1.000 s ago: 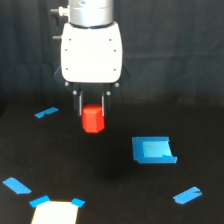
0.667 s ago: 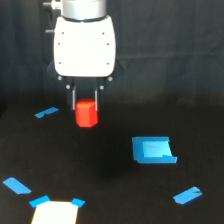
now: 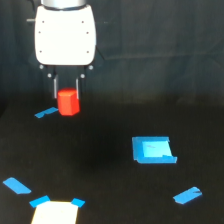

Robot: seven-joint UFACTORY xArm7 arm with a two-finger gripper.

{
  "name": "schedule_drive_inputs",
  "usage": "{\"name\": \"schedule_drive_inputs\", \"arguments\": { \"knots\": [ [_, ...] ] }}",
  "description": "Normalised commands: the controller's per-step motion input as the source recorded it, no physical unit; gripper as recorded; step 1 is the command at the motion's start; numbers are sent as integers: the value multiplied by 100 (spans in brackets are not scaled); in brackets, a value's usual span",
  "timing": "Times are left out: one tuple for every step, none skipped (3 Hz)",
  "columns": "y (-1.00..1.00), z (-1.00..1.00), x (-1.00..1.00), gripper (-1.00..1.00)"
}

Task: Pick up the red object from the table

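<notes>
The red object (image 3: 68,102) is a small red-orange block held between the two dark fingers of my gripper (image 3: 67,95). It hangs clear above the black table (image 3: 100,170), near the exterior view's upper left. My gripper is shut on the block, below the white arm body (image 3: 65,35). The upper part of the block sits between the fingers, and its lower part shows below them.
A blue square patch (image 3: 153,150) lies right of centre. Blue tape strips lie behind the block (image 3: 46,113), at the lower left (image 3: 17,186) and at the lower right (image 3: 187,195). A pale square patch (image 3: 55,213) with blue corners sits at the bottom edge.
The gripper with the red block has moved toward the exterior view's left and risen slightly. The block stays gripped.
</notes>
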Motion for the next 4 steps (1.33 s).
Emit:
{"name": "schedule_drive_inputs", "arguments": {
  "knots": [
    [-28,56,-64,-93],
    [58,40,-28,-100],
    [37,36,28,-100],
    [43,100,44,-96]
  ]
}}
